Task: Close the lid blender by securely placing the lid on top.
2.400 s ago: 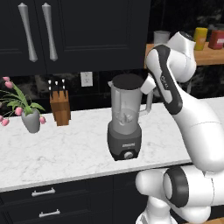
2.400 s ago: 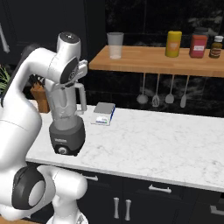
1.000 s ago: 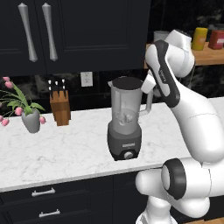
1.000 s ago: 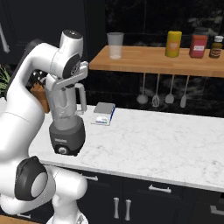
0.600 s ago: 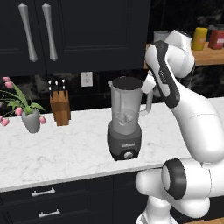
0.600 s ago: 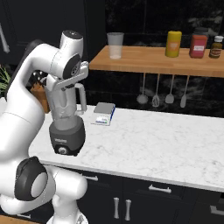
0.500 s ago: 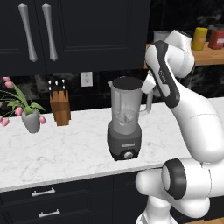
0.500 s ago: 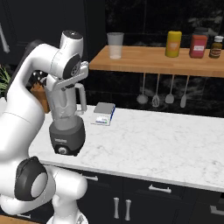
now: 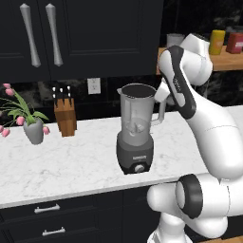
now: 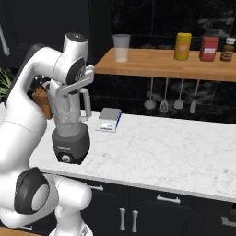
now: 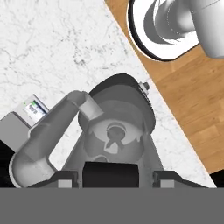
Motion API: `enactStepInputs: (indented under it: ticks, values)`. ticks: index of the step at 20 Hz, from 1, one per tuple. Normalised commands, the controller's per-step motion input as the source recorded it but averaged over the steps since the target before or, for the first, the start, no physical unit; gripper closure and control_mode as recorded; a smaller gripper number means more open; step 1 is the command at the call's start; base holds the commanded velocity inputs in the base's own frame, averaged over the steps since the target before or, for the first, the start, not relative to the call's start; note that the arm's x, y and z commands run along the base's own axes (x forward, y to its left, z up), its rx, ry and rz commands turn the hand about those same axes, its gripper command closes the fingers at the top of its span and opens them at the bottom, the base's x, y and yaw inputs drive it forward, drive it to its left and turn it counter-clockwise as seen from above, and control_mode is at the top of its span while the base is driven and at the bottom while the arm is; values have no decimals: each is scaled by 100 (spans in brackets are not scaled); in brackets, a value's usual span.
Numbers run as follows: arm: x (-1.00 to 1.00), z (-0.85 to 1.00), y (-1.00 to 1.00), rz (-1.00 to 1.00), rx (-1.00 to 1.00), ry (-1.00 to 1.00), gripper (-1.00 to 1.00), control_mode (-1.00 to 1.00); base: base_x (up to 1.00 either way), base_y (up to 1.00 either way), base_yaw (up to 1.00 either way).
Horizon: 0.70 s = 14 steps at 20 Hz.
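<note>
The blender (image 9: 136, 133) stands on the white marble counter, a clear grey jar with a side handle on a dark base with a knob. In the right base view my hand hangs right over the jar of the blender (image 10: 69, 133). The hand view looks down along the blender (image 11: 116, 127), its blades showing through the jar. The lid (image 11: 110, 173) is a black slab at the bottom of that view, between my fingertips (image 11: 66, 179), with a small gap on each side. My gripper (image 11: 116, 178) is open around it. The jar's mouth is open in the left base view.
A knife block (image 9: 65, 116) and a flower vase (image 9: 34, 130) stand left of the blender. A small box (image 10: 109, 120) lies behind it. The wooden shelf (image 10: 152, 69) above carries a tumbler glass (image 10: 121, 47) and jars (image 10: 182, 46). Utensils (image 10: 163, 94) hang below it.
Over the last second the arm and the blender hold their places in both base views. Before that, the arm's elbow shifted a little to the right.
</note>
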Motion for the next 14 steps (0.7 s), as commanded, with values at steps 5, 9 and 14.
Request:
enactStepInputs:
  ticks: [5,9,14]
  values:
    - [-15,-13,-32,-7,0,0,-100,-100,0,0,0]
    - [-34,-2,-50,-10,0,0,-100,-100,0,0,0]
    - [-66,0,-76,-16,2,0,-100,-100,0,0,0]
